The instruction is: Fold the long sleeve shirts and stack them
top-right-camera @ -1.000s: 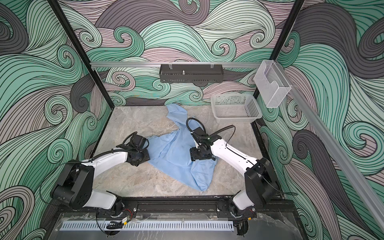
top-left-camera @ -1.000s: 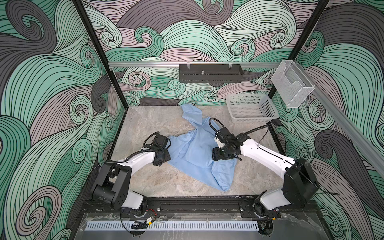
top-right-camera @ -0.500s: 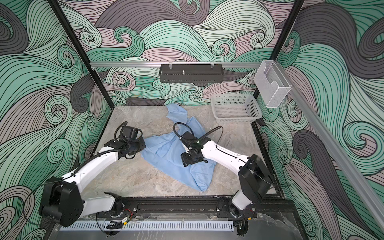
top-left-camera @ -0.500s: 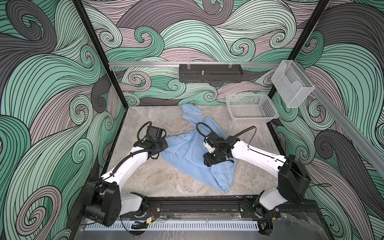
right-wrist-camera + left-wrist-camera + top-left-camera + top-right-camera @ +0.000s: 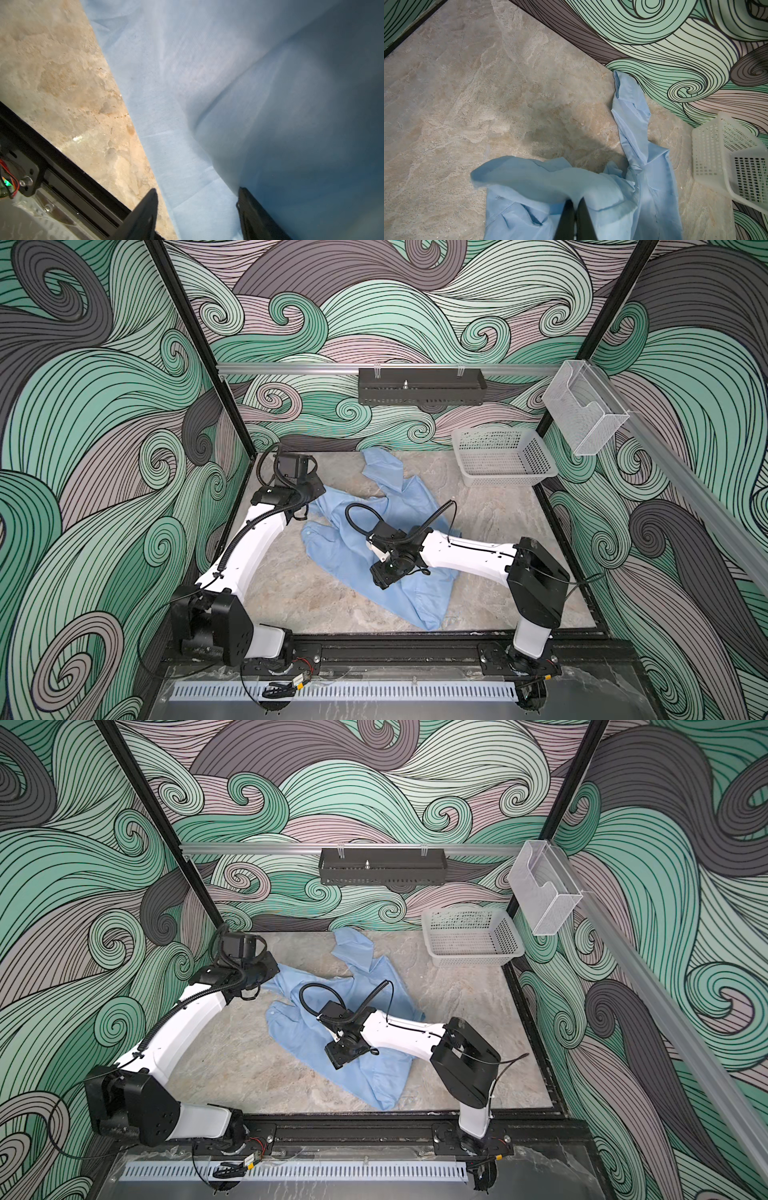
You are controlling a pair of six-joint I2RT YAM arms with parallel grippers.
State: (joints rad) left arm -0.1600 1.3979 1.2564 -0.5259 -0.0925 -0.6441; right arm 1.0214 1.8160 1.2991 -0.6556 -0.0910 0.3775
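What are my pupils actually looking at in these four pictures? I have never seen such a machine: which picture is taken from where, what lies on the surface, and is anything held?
These are two white robot arms bolted at the near edge of a marbled table. The two wide pictures come from two cameras overhead, giving nearly equal views. The two close pictures come from a camera on each arm's wrist, looking past its black jaws. On the table lies one crumpled light blue shirt; a pale basket stands in the far right corner. The left arm has its jaws shut, pinching an edge of the shirt. The right arm holds its jaws open low over the shirt, gripping nothing.
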